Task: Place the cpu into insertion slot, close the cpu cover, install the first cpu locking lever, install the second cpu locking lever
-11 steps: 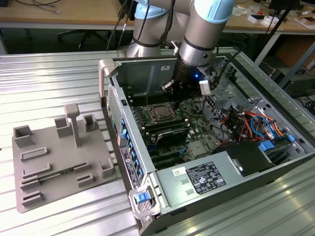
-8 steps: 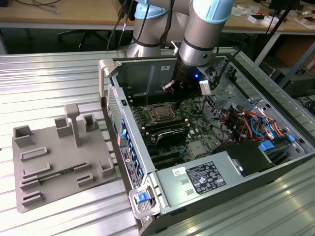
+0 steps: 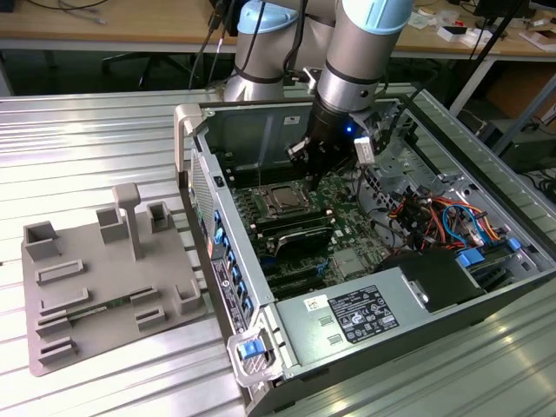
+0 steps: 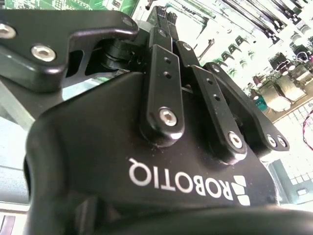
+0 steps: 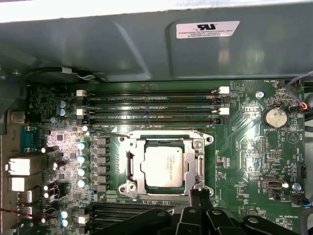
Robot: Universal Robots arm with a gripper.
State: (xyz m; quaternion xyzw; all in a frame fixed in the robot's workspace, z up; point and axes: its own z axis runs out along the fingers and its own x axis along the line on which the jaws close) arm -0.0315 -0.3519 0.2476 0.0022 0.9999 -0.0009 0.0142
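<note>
The exterior view looks down into the open grey computer case; the first wrist view faces its green circuit board closely — shared ground — and the second wrist view hugs the black gripper.

Cpu being held in slot, under cover.
Gripper is being held over board, just beside cover.

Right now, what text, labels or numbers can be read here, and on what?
Pincer: white maker's logo on its housing, upside down in the second wrist view.
White sticker on the case wall: print too small to read.
Power supply label: too small to read.
Circuit board: tiny white markings, unreadable.
Chip: faint print, blurred.
</note>
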